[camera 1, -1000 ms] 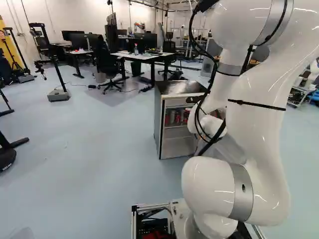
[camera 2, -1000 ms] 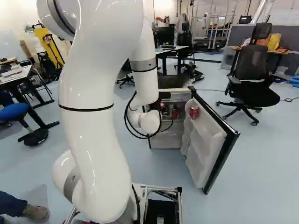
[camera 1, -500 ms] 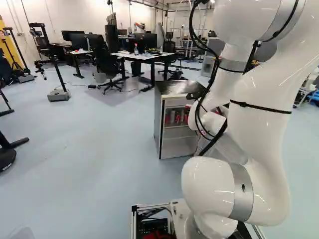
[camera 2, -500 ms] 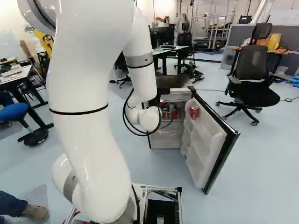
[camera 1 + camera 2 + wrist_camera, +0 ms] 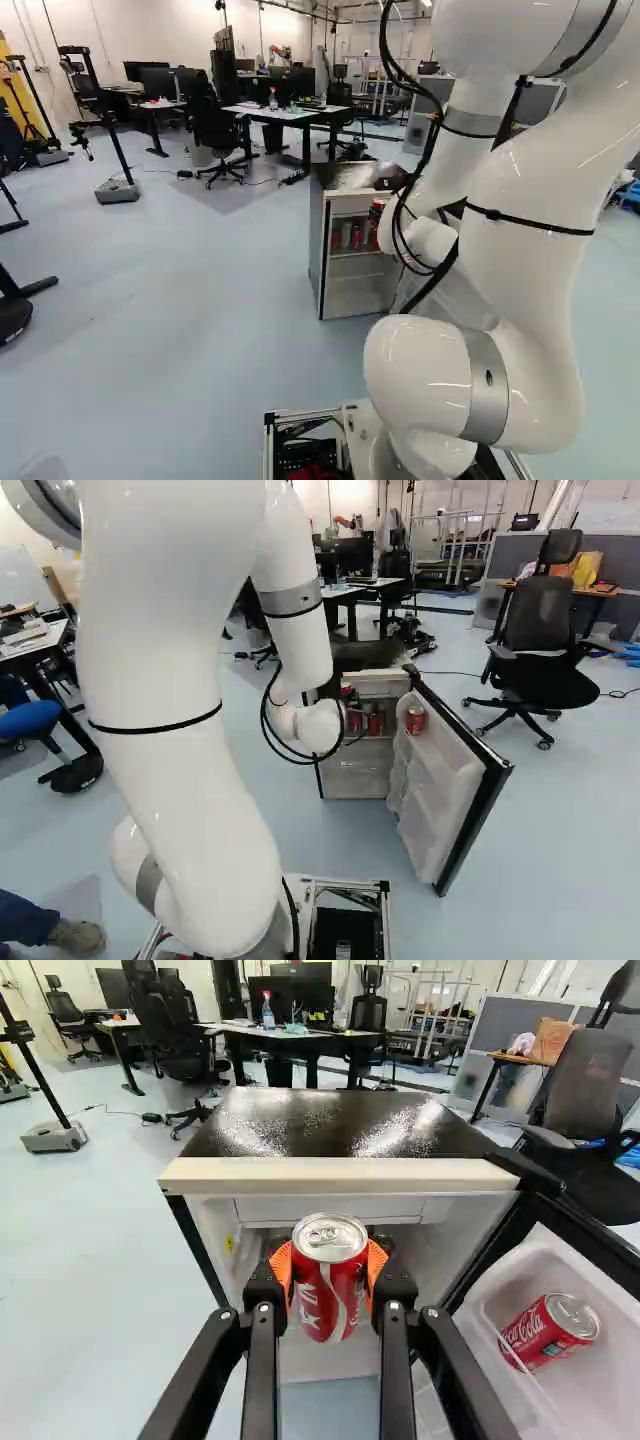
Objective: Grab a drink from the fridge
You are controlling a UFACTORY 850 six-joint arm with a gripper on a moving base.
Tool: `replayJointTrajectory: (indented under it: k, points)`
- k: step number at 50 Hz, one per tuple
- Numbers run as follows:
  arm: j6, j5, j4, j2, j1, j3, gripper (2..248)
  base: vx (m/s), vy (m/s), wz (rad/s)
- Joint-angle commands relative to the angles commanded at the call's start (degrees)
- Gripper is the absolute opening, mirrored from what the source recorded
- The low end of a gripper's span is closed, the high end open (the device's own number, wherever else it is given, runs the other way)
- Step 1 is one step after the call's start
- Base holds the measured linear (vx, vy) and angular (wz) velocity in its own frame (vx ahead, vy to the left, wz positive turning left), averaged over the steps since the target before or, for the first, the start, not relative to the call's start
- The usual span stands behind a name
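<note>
- The gripper [image 5: 331,688] is clenched on a red drink can [image 5: 328,1295], one orange pad [image 5: 283,1268] pressed to each side of it.
- That can stands upright between the fingers, its closed lid showing, in front of the fridge opening – whether any of it is inside, I can't tell.
- The fridge [image 5: 316,255] sits at about twelve o'clock from the arm's foot in the left base view, its dark, shiny top at twelve from the held can in the wrist view.
- The fridge door [image 5: 465,790] stands wide open, swung out towards five o'clock from the fridge in the right base view.
- A second red can [image 5: 552,1330] (a twin, near enough) leans in a door shelf, between three and four o'clock from the held one in the wrist view.
- More cans [image 5: 355,238] stand on a shelf inside.
- A black office chair [image 5: 545,665] is at two o'clock from the door in the right base view – well apart from it.
</note>
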Motion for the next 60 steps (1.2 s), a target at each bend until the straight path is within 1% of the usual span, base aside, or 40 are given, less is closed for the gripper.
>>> replayJointTrajectory:
  k: [20, 60]
  points:
    - [0.0, -0.41, 0.0, 1.62, 0.49, -1.47, 94, 0.0, 0.0, 0.0]
    - [0.0, -2.9, 0.0, 3.68, 1.51, -5.45, 94, 0.0, 0.0, 0.0]
